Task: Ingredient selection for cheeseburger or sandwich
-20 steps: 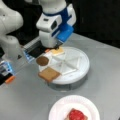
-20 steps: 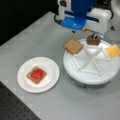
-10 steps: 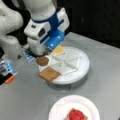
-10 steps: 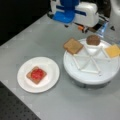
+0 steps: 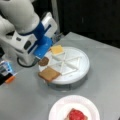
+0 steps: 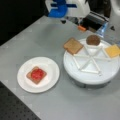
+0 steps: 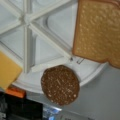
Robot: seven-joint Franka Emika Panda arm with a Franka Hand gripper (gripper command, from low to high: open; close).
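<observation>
Gripper (image 5: 44,51): above the divided white tray's (image 5: 82,72) rim at 9 o'clock in a front view; cannot tell if fingers are apart or together.
Dark brown disc (image 7: 60,85): nearest ingredient, on the tray rim.
Toast square (image 6: 73,46): tray, beside the disc.
Yellow square (image 6: 112,50): tray, the disc's other side.
Sandwich (image 6: 36,74): toast topped red, on the paper plate (image 6: 50,77), well apart from the tray.
</observation>
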